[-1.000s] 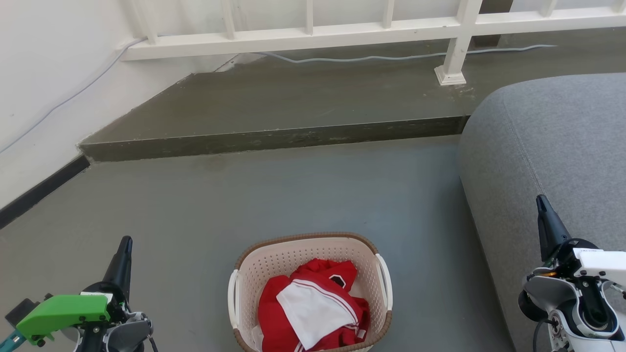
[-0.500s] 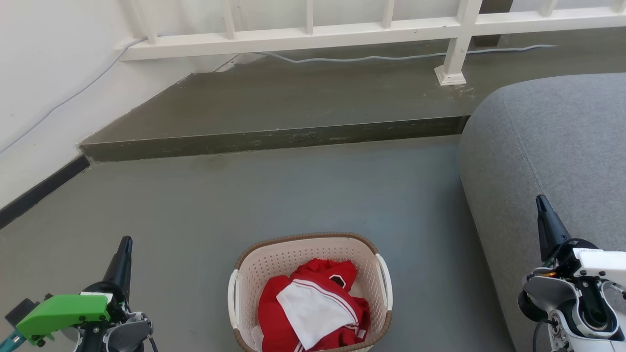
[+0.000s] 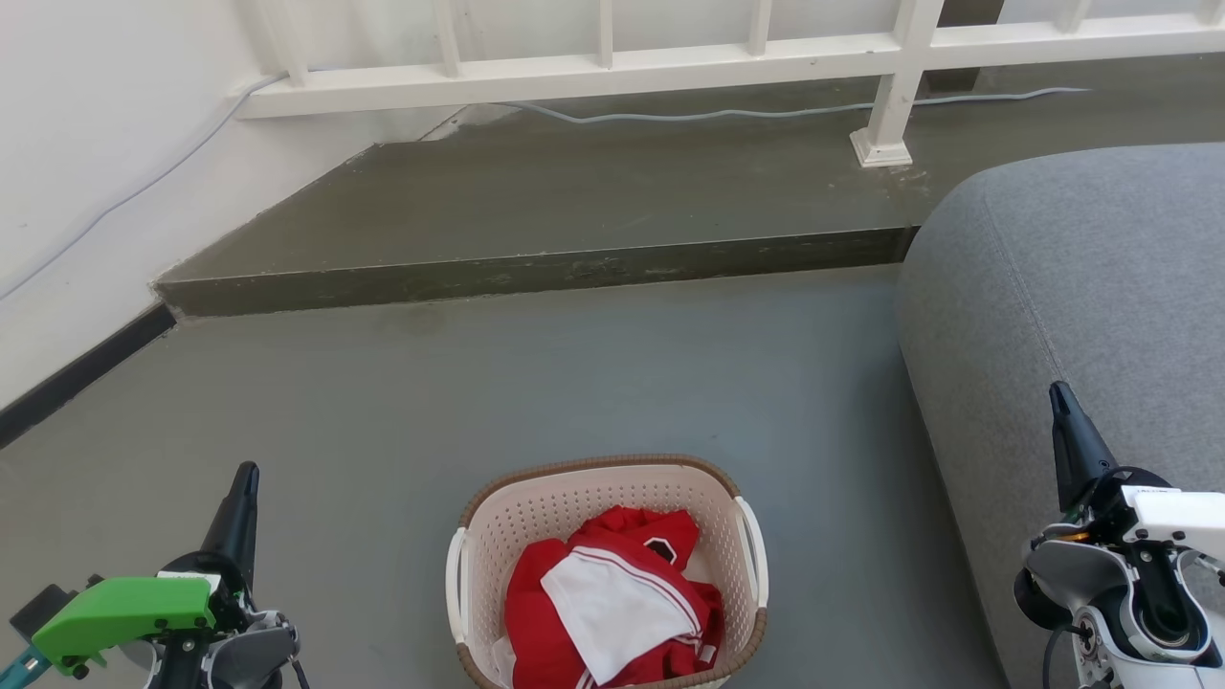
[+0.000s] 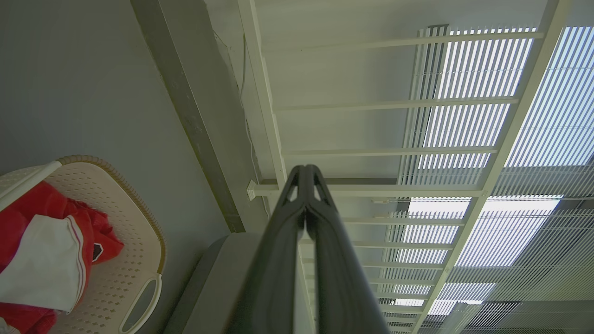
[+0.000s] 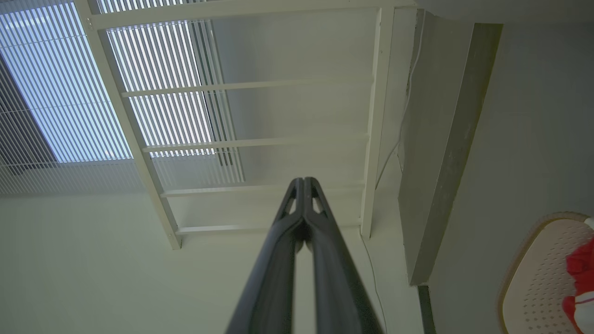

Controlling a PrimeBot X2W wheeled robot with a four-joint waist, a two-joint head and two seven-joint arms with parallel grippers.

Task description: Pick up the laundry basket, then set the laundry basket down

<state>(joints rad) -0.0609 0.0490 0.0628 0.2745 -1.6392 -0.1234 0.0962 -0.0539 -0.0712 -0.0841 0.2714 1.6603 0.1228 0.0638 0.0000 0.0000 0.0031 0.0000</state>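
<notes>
Some of the laundry basket (image 3: 574, 507) is cut off below; it is cream, perforated, brown-rimmed, holding red-and-white clothes (image 3: 612, 612). The left gripper (image 4: 305, 169) and right gripper (image 5: 304, 181) are both pressed together.

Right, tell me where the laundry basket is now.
In the head view the laundry basket sits on the floor at bottom centre, between the left gripper and right gripper, the grey sofa to its right.
</notes>
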